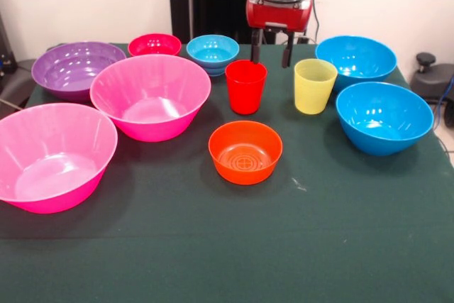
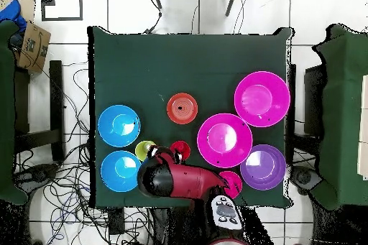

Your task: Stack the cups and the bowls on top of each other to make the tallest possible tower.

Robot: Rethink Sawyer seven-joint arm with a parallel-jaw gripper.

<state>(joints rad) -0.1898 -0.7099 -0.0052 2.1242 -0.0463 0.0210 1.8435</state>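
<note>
My gripper hangs open and empty over the table's far side, just behind the gap between the red cup and the yellow cup. Both cups stand upright. The small orange bowl sits in front of the red cup. The small light-blue bowl and the small red bowl stand at the back. All pieces stand apart except the small light-blue bowl, which is stacked on a second one. In the overhead view the arm covers the gripper and the light-blue bowls; the red cup, yellow cup and orange bowl show.
Two large blue bowls stand on the right. Two large pink bowls and a purple bowl stand on the left. The green table has bare cloth at the front.
</note>
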